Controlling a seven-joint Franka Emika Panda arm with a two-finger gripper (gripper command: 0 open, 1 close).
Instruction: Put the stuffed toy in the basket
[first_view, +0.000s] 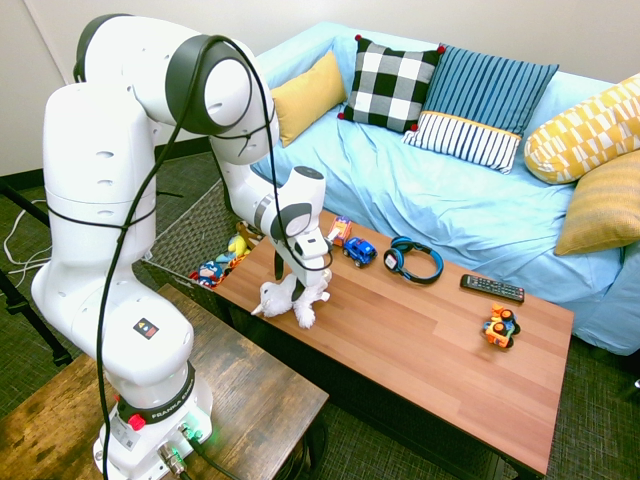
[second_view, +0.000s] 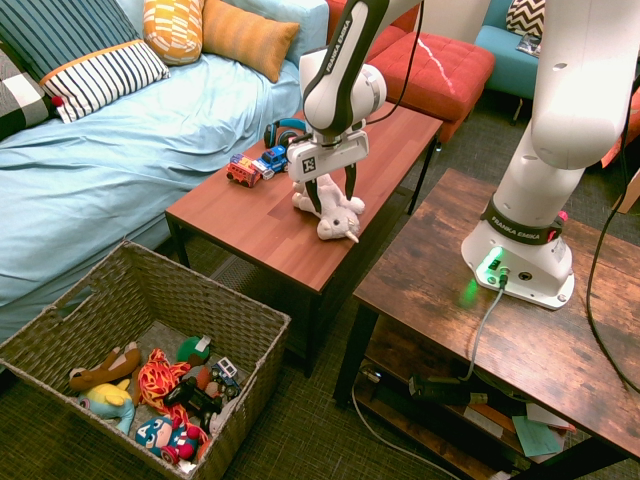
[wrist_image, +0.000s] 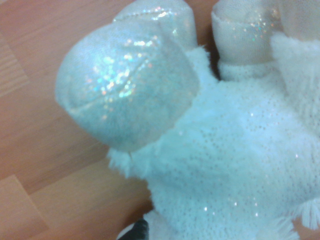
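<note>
On the wooden coffee table (second_view: 290, 235), the gripper (second_view: 333, 187), jaws apart, straddles the stuffed toy (second_view: 333, 214); grasping and carrying it to the basket (second_view: 150, 282) remain.

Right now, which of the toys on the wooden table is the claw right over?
The white stuffed toy at the table's end nearest the basket. The open claw straddles it; the toy cars and orange truck sit apart.

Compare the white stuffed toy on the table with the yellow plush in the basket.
The stuffed toy is white and fluffy; the yellow plush is yellow with a pale blue patch. The stuffed toy lies on the wooden table under the open gripper; the yellow plush sits among other toys in the basket. Both are soft toys.
</note>
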